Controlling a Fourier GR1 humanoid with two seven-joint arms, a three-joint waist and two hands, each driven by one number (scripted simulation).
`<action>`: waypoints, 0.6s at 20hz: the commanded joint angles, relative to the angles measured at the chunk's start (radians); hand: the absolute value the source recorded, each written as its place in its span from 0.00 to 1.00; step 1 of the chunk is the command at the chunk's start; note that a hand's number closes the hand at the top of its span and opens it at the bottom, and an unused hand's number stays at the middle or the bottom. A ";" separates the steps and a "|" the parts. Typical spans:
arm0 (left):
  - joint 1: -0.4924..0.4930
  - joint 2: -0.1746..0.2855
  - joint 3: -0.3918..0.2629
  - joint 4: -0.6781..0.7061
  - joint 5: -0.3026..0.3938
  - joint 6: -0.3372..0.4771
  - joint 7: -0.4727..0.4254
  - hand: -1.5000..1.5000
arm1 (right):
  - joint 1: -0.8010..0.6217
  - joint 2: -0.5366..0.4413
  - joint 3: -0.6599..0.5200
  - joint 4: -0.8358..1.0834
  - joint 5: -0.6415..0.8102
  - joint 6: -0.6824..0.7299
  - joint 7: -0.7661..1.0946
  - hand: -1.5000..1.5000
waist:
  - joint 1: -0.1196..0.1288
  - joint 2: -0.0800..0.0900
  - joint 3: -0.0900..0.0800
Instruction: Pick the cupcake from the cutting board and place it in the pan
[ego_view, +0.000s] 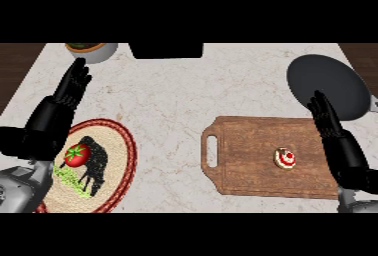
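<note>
wooden cutting board (247, 177) carries cupcake (285, 158) | pan (328, 85) without it | right hand (325, 120) open, empty | left hand (70, 90) open, resting | pick and place both remain

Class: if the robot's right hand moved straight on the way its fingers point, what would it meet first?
Probably the pan, directly beyond the right hand; the hand's height above it is unclear.

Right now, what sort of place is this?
Most likely a kitchen: a pale stone-look counter holds a wooden cutting board with a cupcake on it, a dark pan nearby, and a plate with a tomato.
</note>
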 joint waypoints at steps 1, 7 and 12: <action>0.019 -0.006 0.029 -0.066 -0.035 0.018 0.052 0.50 | 0.063 -0.002 -0.015 -0.010 -0.033 0.087 -0.067 1.00 | 0.011 0.026 -0.011; 0.070 -0.102 0.084 0.168 0.038 0.021 -0.072 0.50 | 0.008 -0.098 -0.017 0.297 -0.095 0.347 -0.108 1.00 | 0.018 0.039 -0.011; 0.086 -0.101 0.083 0.138 0.031 0.039 -0.031 0.50 | 0.197 -0.113 -0.170 0.151 0.089 0.000 -0.354 0.00 | -0.028 0.022 -0.011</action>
